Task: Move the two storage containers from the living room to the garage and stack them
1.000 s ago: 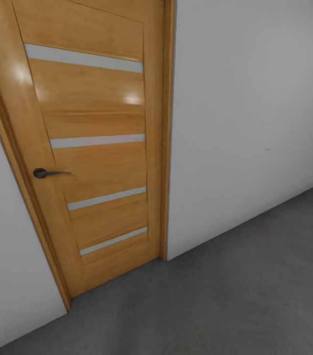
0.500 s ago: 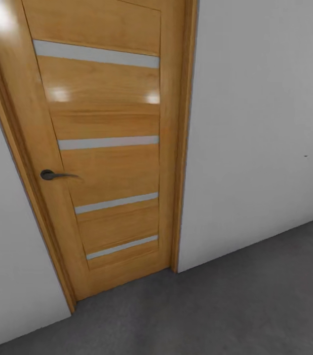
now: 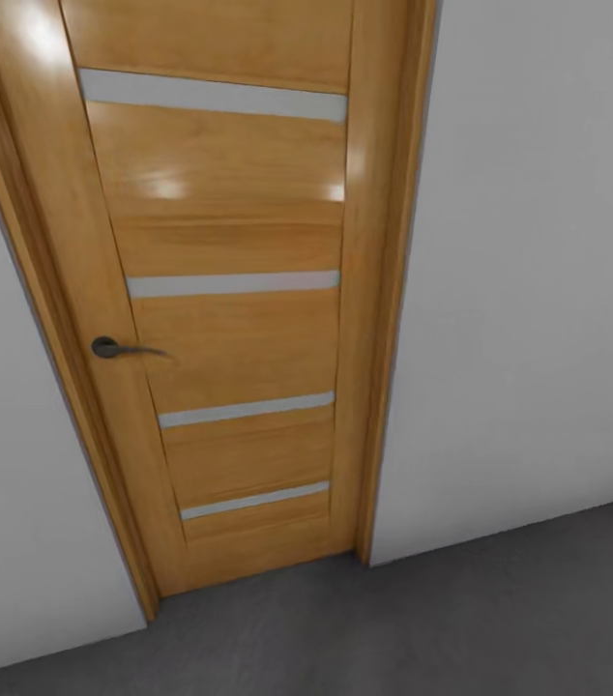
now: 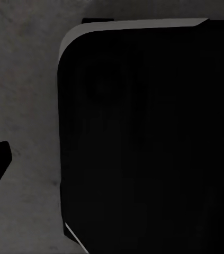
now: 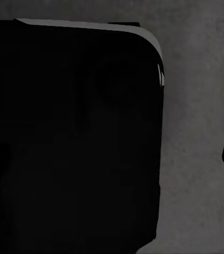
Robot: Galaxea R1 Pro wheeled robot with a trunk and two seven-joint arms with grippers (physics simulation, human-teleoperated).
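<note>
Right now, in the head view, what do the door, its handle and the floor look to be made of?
Door: glossy varnished wood, judging by the grain and bright highlights, with pale, possibly frosted-glass stripes. Handle: dark, likely metal, matte. Floor: dark grey, rough and mottled, probably concrete.

A closed wooden door (image 3: pixel 229 290) with four pale stripes and a dark handle (image 3: pixel 113 348) at nine o'clock stands between grey-white walls (image 3: pixel 539 290), above the dark grey concrete floor (image 3: pixel 500 619).
</note>
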